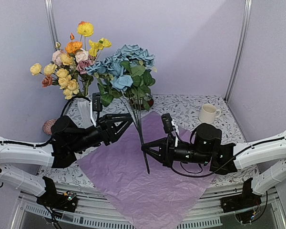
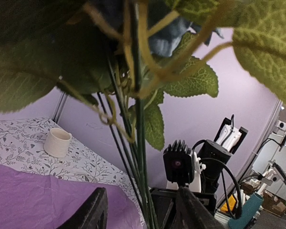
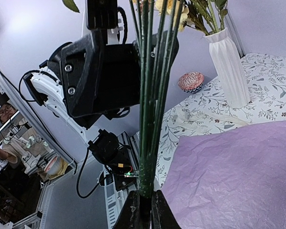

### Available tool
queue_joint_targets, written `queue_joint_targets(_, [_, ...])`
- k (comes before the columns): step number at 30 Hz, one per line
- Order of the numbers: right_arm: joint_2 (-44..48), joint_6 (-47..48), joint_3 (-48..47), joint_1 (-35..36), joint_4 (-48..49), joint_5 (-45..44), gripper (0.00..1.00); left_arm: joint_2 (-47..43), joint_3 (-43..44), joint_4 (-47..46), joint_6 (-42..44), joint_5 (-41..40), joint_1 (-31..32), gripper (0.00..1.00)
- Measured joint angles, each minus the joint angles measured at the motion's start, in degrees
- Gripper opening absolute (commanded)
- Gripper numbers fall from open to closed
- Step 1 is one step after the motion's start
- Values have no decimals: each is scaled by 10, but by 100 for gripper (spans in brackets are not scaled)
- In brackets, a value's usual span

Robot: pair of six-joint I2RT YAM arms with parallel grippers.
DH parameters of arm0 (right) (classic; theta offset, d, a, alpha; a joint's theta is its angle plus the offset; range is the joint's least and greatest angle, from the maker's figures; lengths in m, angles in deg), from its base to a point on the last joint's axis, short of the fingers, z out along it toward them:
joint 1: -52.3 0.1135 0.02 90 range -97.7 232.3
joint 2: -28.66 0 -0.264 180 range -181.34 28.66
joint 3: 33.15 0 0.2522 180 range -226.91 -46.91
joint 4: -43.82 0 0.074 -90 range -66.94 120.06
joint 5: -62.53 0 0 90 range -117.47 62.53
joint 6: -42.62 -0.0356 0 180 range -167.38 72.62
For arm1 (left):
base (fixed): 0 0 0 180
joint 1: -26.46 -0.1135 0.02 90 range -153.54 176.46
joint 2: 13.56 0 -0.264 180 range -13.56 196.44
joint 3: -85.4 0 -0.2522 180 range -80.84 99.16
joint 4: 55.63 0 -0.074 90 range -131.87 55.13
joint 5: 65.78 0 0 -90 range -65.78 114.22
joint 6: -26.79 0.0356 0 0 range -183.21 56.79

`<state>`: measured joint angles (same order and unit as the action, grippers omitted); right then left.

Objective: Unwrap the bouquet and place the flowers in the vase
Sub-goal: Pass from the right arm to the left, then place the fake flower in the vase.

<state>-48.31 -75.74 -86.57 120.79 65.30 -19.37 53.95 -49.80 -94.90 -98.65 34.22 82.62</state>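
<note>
Right jaws: pressed together on the green stems (image 3: pixel 149 119), pinching the bunch near its cut ends and holding it upright over the paper.
Left jaws: spread, one finger (image 2: pixel 93 212) on each side of the same stems higher up, with a gap showing on both sides.
Stems: thin, dark and wire-like, several in a bunch. They are probably stiff but springy, and smooth enough to twist in a pinch.
Blue roses (image 1: pixel 128 67): dusty-blue cloth-like petals and broad veined leaves crowded at the top. The bunch looks light but top-heavy, so it may sway. The bare stems below the leaves are the best place to hold it.
Vase (image 3: pixel 226 67): white, ribbed, with a narrow neck and flared rim, standing at the far left. It already holds yellow, orange and pink blooms (image 1: pixel 69 62), so the mouth looks tight. It is hard, tall and easy to tip.
Paper (image 1: pixel 148 191): crinkled lilac tissue, opened flat, thin and easily snagged.
Surface (image 1: pixel 190 107): leaf-print covering, with a cream mug (image 1: pixel 209 113) at the far right.
</note>
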Motion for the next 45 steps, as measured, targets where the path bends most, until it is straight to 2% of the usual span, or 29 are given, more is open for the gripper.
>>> queue_joint_targets(3, [-9, 2, 0, 4, 0, 5, 8, 0, 0, -5, 2, 0, 0, 43])
queue_joint_targets(6, [-15, 4, 0, 6, 0, 8, 8, 0, 2, -8, 5, 0, 1, 33])
queue_joint_targets(16, [-19, 12, 0, 8, 0, 11, 8, 3, 13, 2, 7, -5, 2, 29])
queue_joint_targets(20, [-19, 12, 0, 9, 0, 11, 8, 16, 22, 12, 5, -5, 2, 11])
queue_joint_targets(22, [-19, 12, 0, 9, 0, 10, 12, 20, 25, 17, 5, -4, 2, 0])
queue_joint_targets(27, [-19, 14, 0, 9, 0, 6, 32, 20, 32, 26, 5, -2, 4, 0])
queue_joint_targets(30, [-18, 21, 0, 9, 0, -5, 38, 12, 32, 46, 11, -9, 5, 0])
queue_joint_targets(33, [-5, 23, 6, 10, 0, -29, 39, -6, 31, 76, 27, -28, 5, 0])
queue_joint_targets(38, [59, 31, 33, 10, -19, -121, 39, -85, 25, 161, 82, -106, 5, 0])
queue_joint_targets(39, [75, 37, 36, 11, -24, -144, 46, -107, 23, 180, 99, -126, 5, 0])
queue_joint_targets(41, [105, 55, 41, 11, -35, -196, 51, -156, 17, 215, 142, -171, 5, 0])
queue_joint_targets(45, [144, 120, 49, 12, -38, -298, 57, -257, -15, 230, 258, -253, 4, 0])
